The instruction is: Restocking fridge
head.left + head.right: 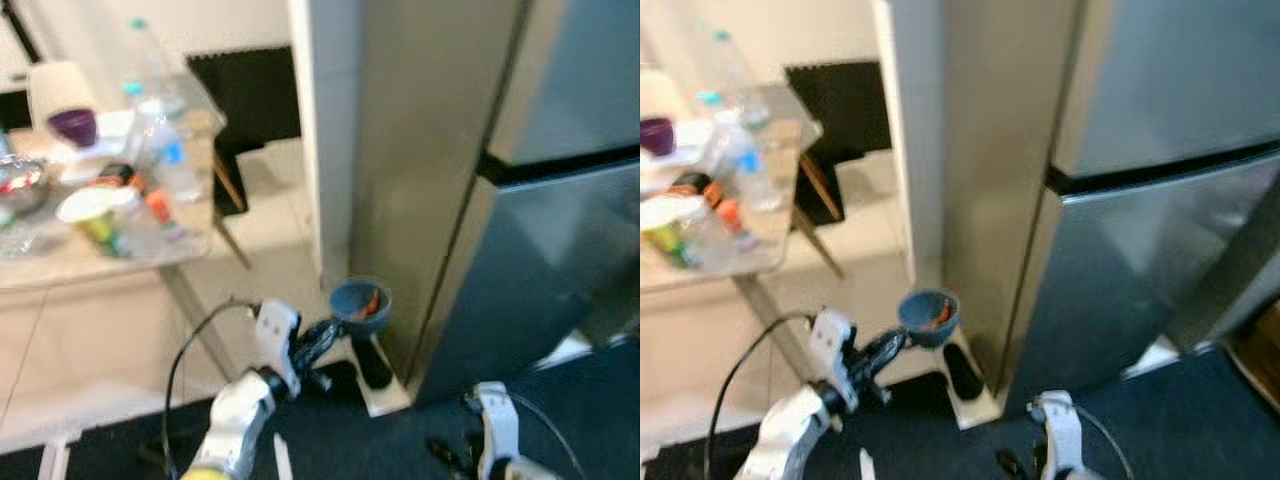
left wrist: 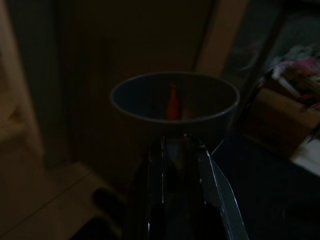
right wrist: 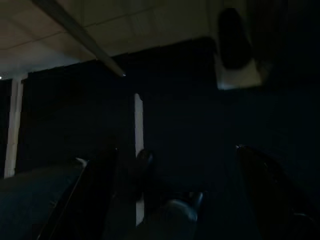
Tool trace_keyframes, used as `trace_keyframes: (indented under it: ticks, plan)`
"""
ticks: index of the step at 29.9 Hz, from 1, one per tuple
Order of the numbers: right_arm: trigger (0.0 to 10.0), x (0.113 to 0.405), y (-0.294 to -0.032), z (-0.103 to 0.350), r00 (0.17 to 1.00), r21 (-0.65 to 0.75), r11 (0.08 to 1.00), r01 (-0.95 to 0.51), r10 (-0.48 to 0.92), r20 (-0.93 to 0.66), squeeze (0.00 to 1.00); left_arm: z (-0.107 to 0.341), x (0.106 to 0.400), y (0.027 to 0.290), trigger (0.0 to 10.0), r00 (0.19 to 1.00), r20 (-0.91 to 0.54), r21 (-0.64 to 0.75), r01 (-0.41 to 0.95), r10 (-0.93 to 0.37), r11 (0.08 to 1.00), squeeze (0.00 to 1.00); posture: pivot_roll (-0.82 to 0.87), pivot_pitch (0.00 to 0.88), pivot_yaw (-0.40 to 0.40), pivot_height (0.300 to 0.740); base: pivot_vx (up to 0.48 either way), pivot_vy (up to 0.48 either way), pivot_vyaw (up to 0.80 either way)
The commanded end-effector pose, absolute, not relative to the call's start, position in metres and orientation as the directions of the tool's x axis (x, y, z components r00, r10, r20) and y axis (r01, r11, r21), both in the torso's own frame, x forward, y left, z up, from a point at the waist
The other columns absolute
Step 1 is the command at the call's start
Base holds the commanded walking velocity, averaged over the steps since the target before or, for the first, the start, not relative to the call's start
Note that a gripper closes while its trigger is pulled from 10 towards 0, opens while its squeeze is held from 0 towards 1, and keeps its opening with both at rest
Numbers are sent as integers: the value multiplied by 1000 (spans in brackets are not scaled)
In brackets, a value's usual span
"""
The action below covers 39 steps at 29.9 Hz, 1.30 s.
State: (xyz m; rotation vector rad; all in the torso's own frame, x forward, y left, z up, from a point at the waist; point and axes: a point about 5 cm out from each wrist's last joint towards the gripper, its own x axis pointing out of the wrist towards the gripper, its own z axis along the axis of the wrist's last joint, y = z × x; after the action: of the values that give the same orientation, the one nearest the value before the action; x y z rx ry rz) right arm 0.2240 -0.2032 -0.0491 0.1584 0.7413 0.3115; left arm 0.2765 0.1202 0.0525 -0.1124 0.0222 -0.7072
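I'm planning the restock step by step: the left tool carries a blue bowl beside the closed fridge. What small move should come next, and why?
Probably raise the right tool toward the fridge door to open it. Both doors look shut, the left tool is clamped on the blue bowl holding something orange, and the right arm hangs low with its fingers apart and nothing between them, so it seems the one free to open.

Pale tiled floor (image 1: 270,250) meets a dark rug (image 1: 580,400) — cluttered table (image 1: 60,265) beside a white wall (image 1: 230,25).
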Motion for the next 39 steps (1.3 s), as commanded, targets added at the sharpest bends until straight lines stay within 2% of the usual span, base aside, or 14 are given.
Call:
trace_keyframes:
  ticks: [1,3,14,23,27,28,35,37,39]
  plan:
    - [10000,218,-206,-53,687,244,948,-202,315,-654,0,50,274,121,10000,761,12,-110,646,-649,755,0,-21,36,-13,740,0,0,794]
    - [10000,218,-207,-53,693,226,955,-194,297,-657,0,50,274,121,10000,759,13,-111,648,-651,753,0,-21,36,-13,740,0,0,788]
    - [10000,219,-209,-52,709,215,963,-163,266,-654,0,50,273,112,10000,735,27,-139,674,-677,726,0,-26,40,-8,740,0,-416,0]
    - [10000,238,-205,-39,758,222,955,-197,293,-583,0,50,272,107,10000,723,31,-144,687,-691,712,0,-29,42,-6,740,0,-445,0]
    - [10000,246,-202,-32,773,230,945,-232,323,-547,0,50,273,107,10000,727,32,-144,683,-686,716,0,-29,42,-6,740,0,-79,0]
    - [10000,257,-199,-23,791,234,931,-279,361,-494,0,50,273,107,10000,726,31,-147,683,-687,715,0,-29,46,-3,740,0,0,0]
    - [10000,278,-192,0,812,231,893,-385,447,-376,0,50,272,106,10000,720,32,-150,690,-694,709,0,-33,47,-1,740,0,0,0]
    - [10000,295,-189,23,810,220,848,-482,527,-259,0,50,272,105,10000,715,32,-149,694,-698,704,0,-36,48,-1,740,0,0,0]
    - [10000,309,-188,49,757,178,776,-605,630,-173,0,50,272,105,10000,709,31,-141,701,-705,699,0,-37,47,-6,740,0,0,0]
